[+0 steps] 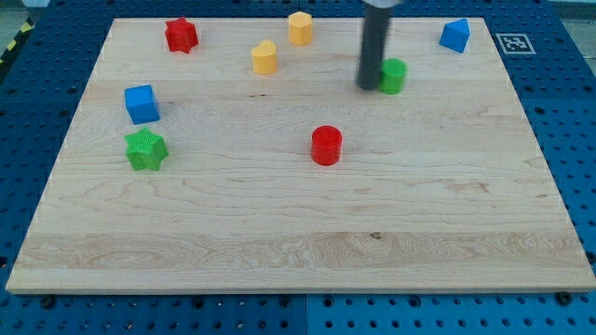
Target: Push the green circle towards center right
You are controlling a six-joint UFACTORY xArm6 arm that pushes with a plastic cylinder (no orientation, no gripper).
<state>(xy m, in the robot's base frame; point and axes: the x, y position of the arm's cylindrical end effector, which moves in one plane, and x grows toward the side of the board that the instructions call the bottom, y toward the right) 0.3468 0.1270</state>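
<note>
The green circle [394, 75] stands on the wooden board [298, 233] in the upper right part of the view. The dark rod comes down from the view's top, and my tip [370, 86] rests on the board right against the green circle's left side, touching or nearly touching it.
A red circle [327, 145] sits near the middle. A green star [145, 149] and a blue cube [142, 103] are at the left. A red star [181, 35], a yellow heart-like block [264, 57] and a yellow hexagon [300, 28] are along the top. A blue block [455, 35] is at top right.
</note>
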